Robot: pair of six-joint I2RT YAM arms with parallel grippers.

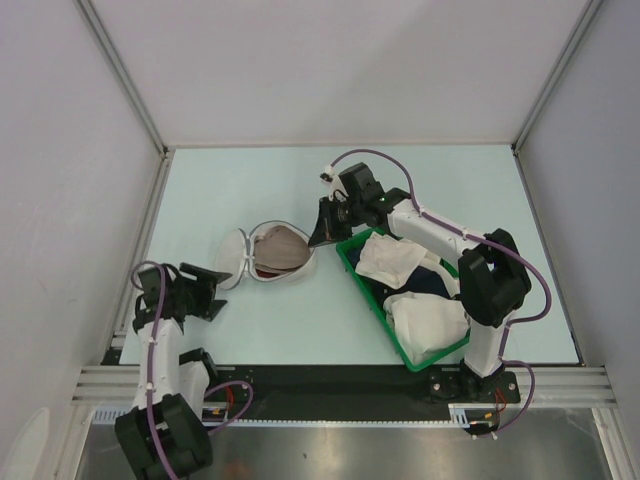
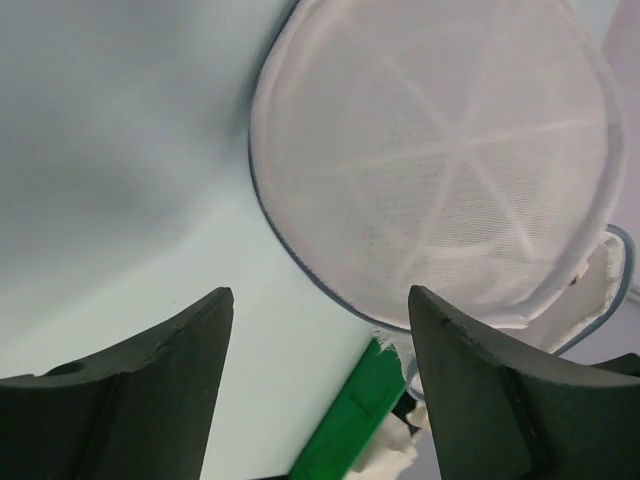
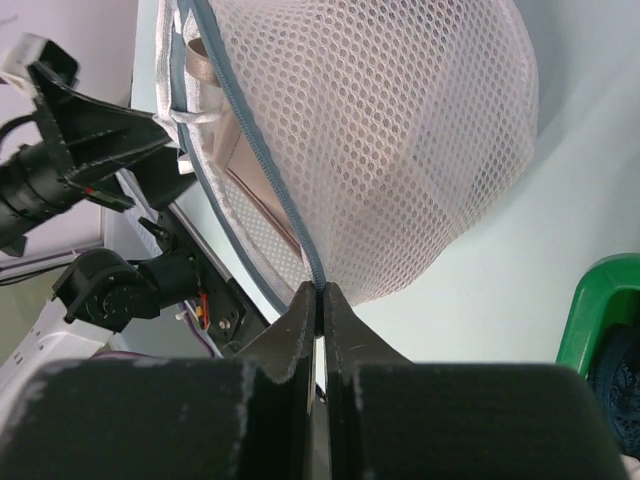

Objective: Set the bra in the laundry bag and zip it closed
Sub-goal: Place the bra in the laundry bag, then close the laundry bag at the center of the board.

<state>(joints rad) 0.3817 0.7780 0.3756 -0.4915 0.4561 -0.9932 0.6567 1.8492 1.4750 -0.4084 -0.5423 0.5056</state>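
The right gripper [image 3: 320,292] is clenched on the dark zipper rim of the laundry bag [image 3: 400,120], which lies near the middle of the table. The left gripper [image 2: 320,300] hangs released just beside the bag's other half. The bra [image 1: 280,248] sits inside, so only the zipping seems left. The top view shows the halves gaping; the right wrist view shows the pinch itself.

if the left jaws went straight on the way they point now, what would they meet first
Most likely the laundry bag: its white mesh dome lies dead ahead of the open left jaws, with only bare table before it. Depth is hard to judge from this view.
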